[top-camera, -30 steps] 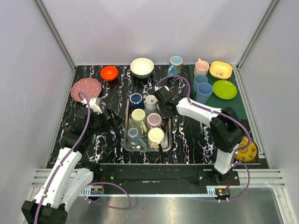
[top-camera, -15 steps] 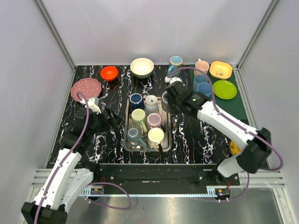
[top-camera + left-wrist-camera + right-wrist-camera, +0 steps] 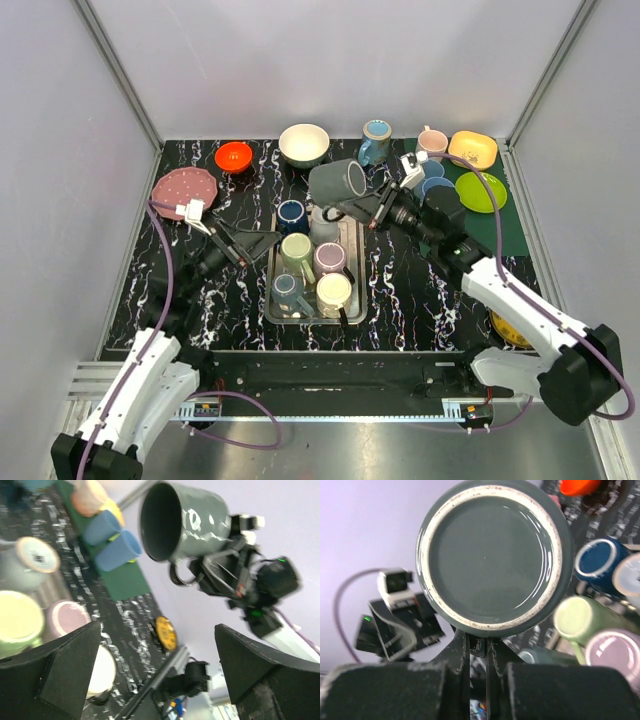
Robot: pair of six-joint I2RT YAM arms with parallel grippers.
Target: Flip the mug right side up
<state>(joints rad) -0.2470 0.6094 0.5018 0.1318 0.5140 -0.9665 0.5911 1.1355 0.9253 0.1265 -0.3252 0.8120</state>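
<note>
A dark grey mug (image 3: pixel 337 182) hangs in the air above the back of the metal tray (image 3: pixel 357 262), lying on its side with its mouth to the left. My right gripper (image 3: pixel 370 207) is shut on its handle. The right wrist view shows the mug's base (image 3: pixel 492 555) just above my closed fingers (image 3: pixel 459 645). The left wrist view shows the mug's open mouth (image 3: pixel 160 522) and handle. My left gripper (image 3: pixel 262 240) is open and empty, raised left of the tray, with both fingers (image 3: pixel 55 675) wide apart.
The tray holds several mugs, upside down. A white bowl (image 3: pixel 304 144), an orange bowl (image 3: pixel 234 156), a pink plate (image 3: pixel 183 189) and a blue mug (image 3: pixel 376 139) stand at the back. Cups and dishes crowd the green mat (image 3: pixel 470 215) at the right.
My right gripper has lifted the dark grey mug out of the tray's back right corner and swung it up and left, tipped on its side. My left gripper has risen and turned toward it.
</note>
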